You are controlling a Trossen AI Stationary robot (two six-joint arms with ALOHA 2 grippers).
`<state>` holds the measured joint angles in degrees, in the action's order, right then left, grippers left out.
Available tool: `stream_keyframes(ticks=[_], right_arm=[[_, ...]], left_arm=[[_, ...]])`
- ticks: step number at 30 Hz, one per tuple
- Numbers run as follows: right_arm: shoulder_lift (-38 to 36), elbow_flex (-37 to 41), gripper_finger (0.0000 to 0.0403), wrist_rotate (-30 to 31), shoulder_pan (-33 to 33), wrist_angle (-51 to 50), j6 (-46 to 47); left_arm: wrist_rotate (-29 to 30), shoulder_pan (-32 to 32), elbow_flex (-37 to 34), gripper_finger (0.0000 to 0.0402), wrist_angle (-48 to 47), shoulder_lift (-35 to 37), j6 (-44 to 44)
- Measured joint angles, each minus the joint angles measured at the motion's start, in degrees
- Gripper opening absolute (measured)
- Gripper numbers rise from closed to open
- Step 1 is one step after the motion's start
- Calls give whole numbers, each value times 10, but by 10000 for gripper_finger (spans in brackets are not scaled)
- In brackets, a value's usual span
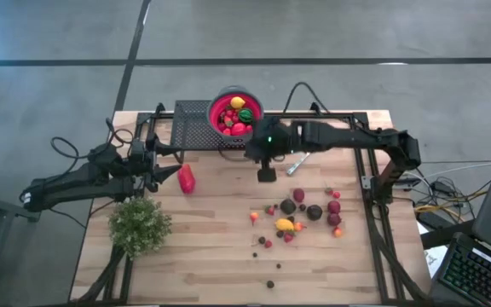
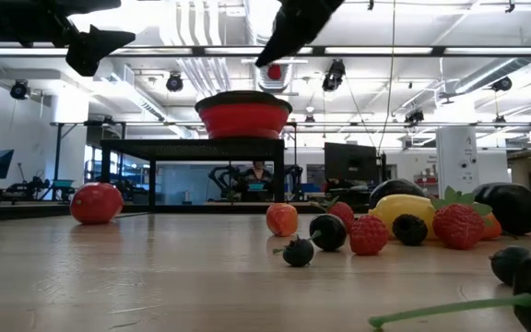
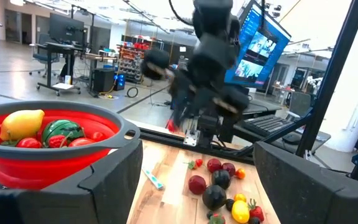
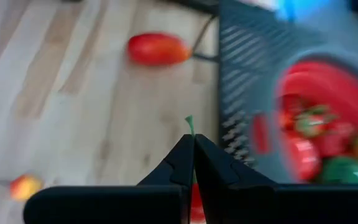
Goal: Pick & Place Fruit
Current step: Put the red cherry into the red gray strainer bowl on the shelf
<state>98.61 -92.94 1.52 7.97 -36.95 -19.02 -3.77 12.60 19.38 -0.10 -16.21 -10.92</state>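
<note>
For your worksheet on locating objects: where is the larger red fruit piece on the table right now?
In the high view the larger red fruit piece lies alone on the table's left half, just off the left gripper, above the bushy green plant.

No text, label, brand, number or sign can be read anywhere.

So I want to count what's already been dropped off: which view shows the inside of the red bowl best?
The high view: it looks straight down into the red bowl. The left wrist view shows part of the contents over the rim; the low view only its outside; the right wrist view is blurred.
</note>
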Motion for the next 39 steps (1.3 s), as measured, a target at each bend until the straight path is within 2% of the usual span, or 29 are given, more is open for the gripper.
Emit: stream_keyframes(ticks=[9, 17, 20, 23, 27, 39], right_arm=[[0, -52, 8, 0, 85, 31, -13], [0, 8, 8, -3, 156, 132, 13], [0, 16, 8, -4, 174, 134, 27], [0, 19, 8, -10, 184, 136, 37], [0, 20, 8, -51, 192, 136, 52], [0, 29, 16, -52, 192, 140, 51]], left_arm=[[0, 0, 0, 312, 0, 0, 0], [0, 0, 0, 312, 0, 0, 0], [0, 0, 0, 312, 0, 0, 0], [0, 0, 0, 312, 0, 0, 0], [0, 0, 0, 312, 0, 0, 0], [0, 0, 0, 312, 0, 0, 0]])
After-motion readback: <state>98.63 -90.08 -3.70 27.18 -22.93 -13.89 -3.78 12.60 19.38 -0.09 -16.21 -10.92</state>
